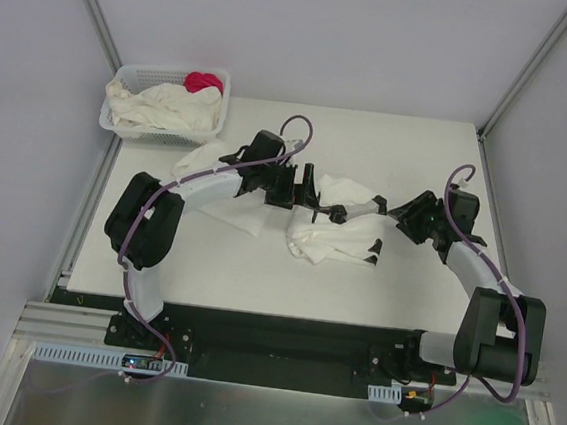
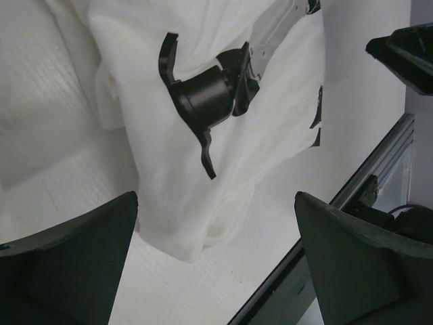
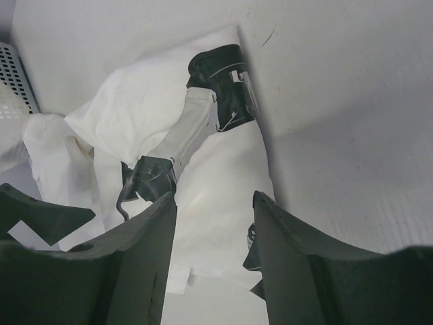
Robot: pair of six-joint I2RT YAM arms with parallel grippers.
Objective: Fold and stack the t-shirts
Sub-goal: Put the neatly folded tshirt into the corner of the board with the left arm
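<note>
T-shirts lie in three places: a crumpled t-shirt (image 1: 323, 240) sits at the middle of the table (image 1: 257, 280) between the two grippers, a second t-shirt (image 1: 200, 156) is spread under the left forearm just beside the basket (image 1: 150, 134), and heaped t-shirts (image 1: 163, 109) fill that basket at the far left corner, with a pink-red cloth (image 1: 204, 81) on top. The left arm (image 1: 147, 224) rises from its base, bends at a bulky black elbow and reaches rightward and away. The left gripper (image 2: 216, 196) hangs over the crumpled shirt's edge with its fingers spread wide and nothing between them. The right arm (image 1: 498, 329) folds up from the near right and reaches leftward. The right gripper (image 3: 215, 196) is low over the same shirt, its fingers apart, with cloth showing through the gap but not pinched. A black-and-grey printed pattern (image 2: 203, 101) lies across the shirt between them; it is part of the shirt. The table is a matte off-white board with a black rail (image 1: 281, 338) along its near edge, enclosed by pale grey walls (image 1: 331, 36) and slim metal posts (image 1: 93, 3). The shirts are soft and creased, the basket is white plastic lattice, and the fingers are dull black wedges.
</note>
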